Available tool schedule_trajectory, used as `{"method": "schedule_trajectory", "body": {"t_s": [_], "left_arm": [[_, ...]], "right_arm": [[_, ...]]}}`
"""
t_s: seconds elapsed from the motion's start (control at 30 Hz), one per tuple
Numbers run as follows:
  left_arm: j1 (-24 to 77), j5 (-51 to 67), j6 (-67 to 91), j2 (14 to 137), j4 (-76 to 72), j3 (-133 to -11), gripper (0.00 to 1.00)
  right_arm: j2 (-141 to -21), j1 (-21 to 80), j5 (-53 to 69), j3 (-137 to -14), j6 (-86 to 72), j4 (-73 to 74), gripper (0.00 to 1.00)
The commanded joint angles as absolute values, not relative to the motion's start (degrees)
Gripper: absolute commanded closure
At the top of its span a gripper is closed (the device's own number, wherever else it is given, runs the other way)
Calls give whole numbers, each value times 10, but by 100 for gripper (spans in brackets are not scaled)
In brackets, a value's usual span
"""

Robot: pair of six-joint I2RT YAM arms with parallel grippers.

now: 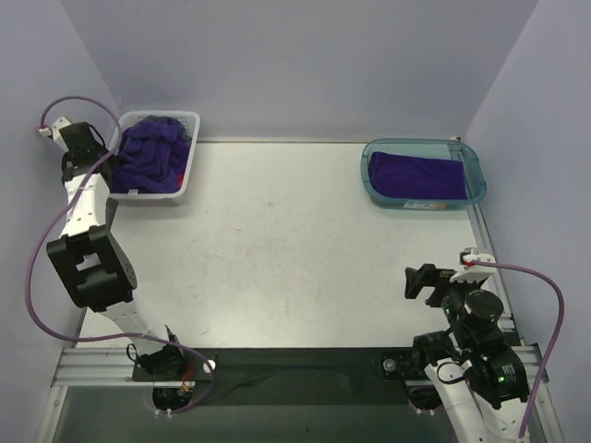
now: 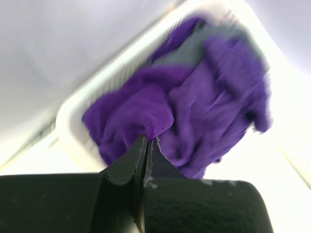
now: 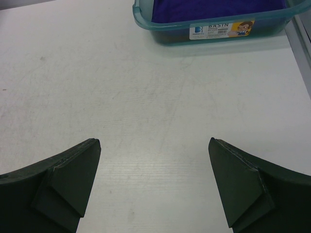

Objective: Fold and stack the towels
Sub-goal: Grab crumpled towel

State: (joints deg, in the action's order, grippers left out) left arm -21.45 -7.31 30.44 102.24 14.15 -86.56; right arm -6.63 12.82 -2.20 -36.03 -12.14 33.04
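Purple terry towels (image 1: 148,152) heaped in basket (image 1: 188,175), upper left: soft, light, limp; grasp an edge fold. Left pincer (image 2: 146,140) pinched tight on 1 such fold. Right pincer (image 3: 153,143) spread wide, holding nothing.

A white table (image 1: 277,240) carries a white slotted basket (image 1: 148,197) at its far left corner and a teal tray (image 1: 420,204) at the far right, well apart.
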Motion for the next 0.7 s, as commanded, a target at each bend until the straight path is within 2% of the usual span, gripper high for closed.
{"method": "schedule_trajectory", "body": {"t_s": [0.0,0.17,0.5,0.67], "left_arm": [[-214,-109,309,978,119,-967,100],[-214,-166,342,955,145,-1065,100],[-182,-156,331,945,158,-1153,100],[-177,-156,323,941,159,-1140,100]], "right_arm": [[-74,133,-25,-360,-119,312,0],[-75,133,-25,-360,-120,312,0],[-76,137,-23,-361,-119,312,0],[-76,138,-23,-362,-119,312,0]]}}
